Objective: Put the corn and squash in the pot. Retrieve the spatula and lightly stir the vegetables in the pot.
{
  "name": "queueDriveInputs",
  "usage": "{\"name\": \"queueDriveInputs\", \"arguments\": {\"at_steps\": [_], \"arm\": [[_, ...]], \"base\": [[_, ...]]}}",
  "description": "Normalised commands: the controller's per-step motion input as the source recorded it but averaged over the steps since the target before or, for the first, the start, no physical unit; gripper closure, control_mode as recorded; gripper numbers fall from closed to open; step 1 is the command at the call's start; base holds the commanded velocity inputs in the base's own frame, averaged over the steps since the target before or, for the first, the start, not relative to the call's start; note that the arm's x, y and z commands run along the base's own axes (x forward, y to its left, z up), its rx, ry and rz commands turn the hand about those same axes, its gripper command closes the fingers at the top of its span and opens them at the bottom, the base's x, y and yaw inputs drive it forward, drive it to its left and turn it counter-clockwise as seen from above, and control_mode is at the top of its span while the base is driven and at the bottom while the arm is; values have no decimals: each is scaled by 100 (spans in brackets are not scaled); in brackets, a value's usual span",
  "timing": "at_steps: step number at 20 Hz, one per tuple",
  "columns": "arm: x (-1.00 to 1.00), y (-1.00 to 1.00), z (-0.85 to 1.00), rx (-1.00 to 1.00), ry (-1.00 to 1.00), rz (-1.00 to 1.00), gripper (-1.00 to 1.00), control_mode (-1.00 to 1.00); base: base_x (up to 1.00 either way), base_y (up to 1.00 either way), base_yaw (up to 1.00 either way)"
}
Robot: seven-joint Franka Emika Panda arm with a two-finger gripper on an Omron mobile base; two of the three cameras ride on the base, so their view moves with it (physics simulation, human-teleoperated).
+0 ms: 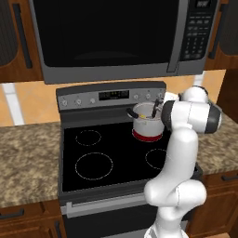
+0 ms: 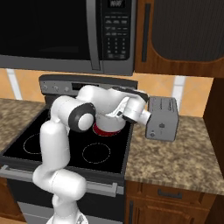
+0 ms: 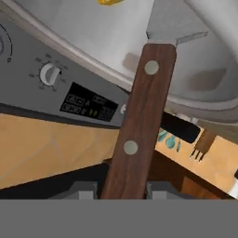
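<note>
One spatula [image 3: 139,116] sits clamped in the gripper [image 3: 122,188], its blade reaching ahead into the pot [image 1: 148,122], where a yellow vegetable [image 3: 108,2] lies beyond; stirring appears underway, calling next for gentle sweeps.

The white arm [image 2: 65,131] rises from the lower left and bends over the black stove [image 2: 65,148], its hand reaching across the pot [image 2: 107,127], of which only the red base band and a strip of steel show. A grey toaster [image 2: 162,118] stands just right on the speckled desk [image 2: 175,162], beneath the wooden cabinet.
</note>
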Motion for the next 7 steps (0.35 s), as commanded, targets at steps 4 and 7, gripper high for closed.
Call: {"name": "queueDriveInputs", "arguments": {"at_steps": [4, 7], "arm": [[3, -5, 9, -14, -23, 0, 100, -100], [0, 0, 40, 0, -12, 0, 100, -100]], "base": [[0, 0, 0], [0, 0, 0]]}}
